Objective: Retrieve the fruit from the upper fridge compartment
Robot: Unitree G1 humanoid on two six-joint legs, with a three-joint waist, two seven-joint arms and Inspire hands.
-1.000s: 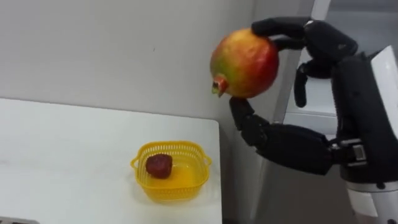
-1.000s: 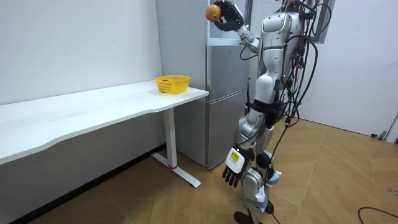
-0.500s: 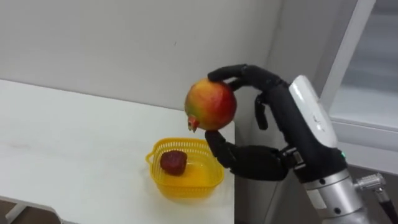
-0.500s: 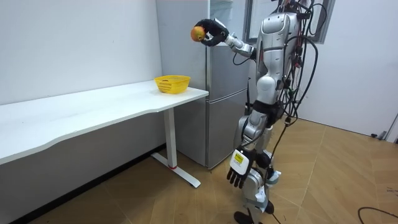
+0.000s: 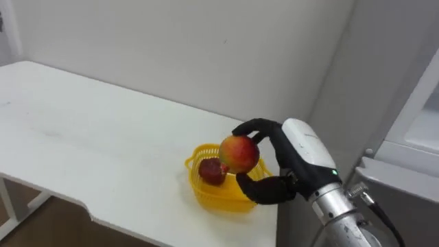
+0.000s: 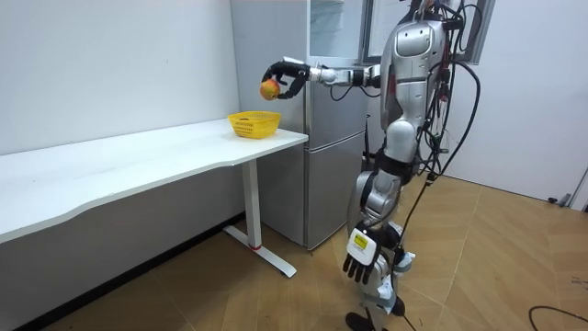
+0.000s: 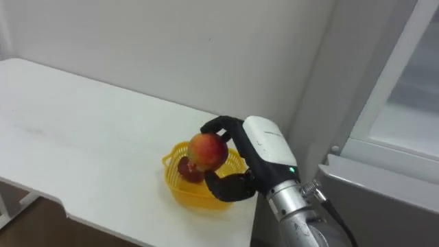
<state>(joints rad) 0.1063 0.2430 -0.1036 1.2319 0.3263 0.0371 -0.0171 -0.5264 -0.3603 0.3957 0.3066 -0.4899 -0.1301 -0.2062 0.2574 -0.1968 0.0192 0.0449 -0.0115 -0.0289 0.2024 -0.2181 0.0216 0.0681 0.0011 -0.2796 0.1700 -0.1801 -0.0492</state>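
A: While the right hand (image 5: pixel 302 154) was up high beside the fridge (image 6: pixel 335 138) a second ago, where does it sit now?
B: Lower, in the lower middle of the eye view. In the room view the arm has swung from raised to level, reaching toward the room view's left over the end of the table (image 5: pixel 103 130).
A: And the red-and-yellow fruit (image 5: pixel 239 153)?
B: Same grasp as before: fingers curled over its top, thumb underneath. It hangs in the air just above the yellow basket (image 5: pixel 206 197), not in it.
A: What does the basket hold?
B: One dark red fruit (image 5: pixel 211 171), lying where it lay earlier.
A: The left hand (image 6: pixel 358 260)?
B: Down by the leg, bottom centre of the room view, fingers slack and holding nothing.
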